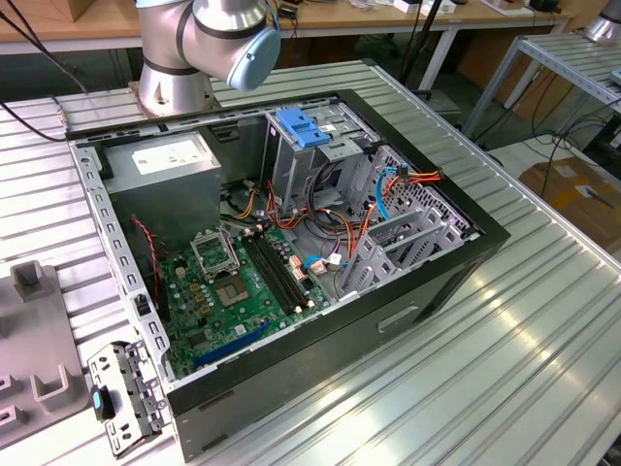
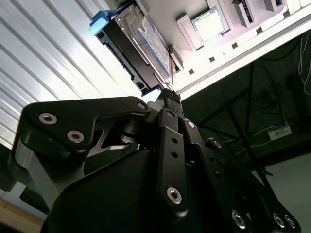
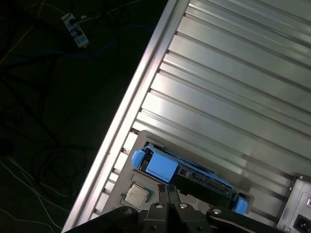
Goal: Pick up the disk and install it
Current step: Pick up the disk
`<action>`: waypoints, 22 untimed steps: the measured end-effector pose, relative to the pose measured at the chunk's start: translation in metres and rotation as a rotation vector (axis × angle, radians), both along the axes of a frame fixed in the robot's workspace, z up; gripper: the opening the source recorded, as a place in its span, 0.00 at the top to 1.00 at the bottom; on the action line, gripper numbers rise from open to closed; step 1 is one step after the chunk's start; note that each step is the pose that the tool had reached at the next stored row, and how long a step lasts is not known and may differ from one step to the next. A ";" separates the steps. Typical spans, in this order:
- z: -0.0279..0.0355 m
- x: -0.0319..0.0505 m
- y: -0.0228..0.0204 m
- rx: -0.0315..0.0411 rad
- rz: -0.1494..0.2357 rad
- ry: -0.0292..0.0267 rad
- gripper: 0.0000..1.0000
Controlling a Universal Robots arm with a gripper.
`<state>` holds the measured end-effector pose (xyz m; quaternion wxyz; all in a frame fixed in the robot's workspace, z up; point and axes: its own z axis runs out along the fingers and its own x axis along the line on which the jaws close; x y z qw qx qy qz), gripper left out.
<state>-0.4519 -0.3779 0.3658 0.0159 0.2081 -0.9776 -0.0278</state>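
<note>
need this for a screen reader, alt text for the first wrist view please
The disk in its blue carrier frame sits in a grey holder near the edge of a ribbed metal table, the gripper close by. A processor chip lies beside it.

The exterior view looks down at a slant on the open computer case (image 1: 291, 262) on the ribbed counter (image 1: 505, 330). Both wrist views peer closely along the tool (image 2: 169, 93), sharing the disk (image 2: 153, 41) and counter.

Open computer case (image 1: 320, 374) on ribbed table (image 1: 514, 359)
</note>
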 end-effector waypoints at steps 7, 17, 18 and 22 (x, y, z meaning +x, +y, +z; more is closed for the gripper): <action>0.0000 0.0000 0.0000 0.0000 0.005 0.0000 0.89; 0.0000 0.0000 0.0000 0.0000 0.017 0.0000 0.89; 0.0000 0.0000 0.0000 0.0000 0.022 0.0000 0.89; 0.0000 0.0000 0.0000 0.0000 0.055 0.0000 0.89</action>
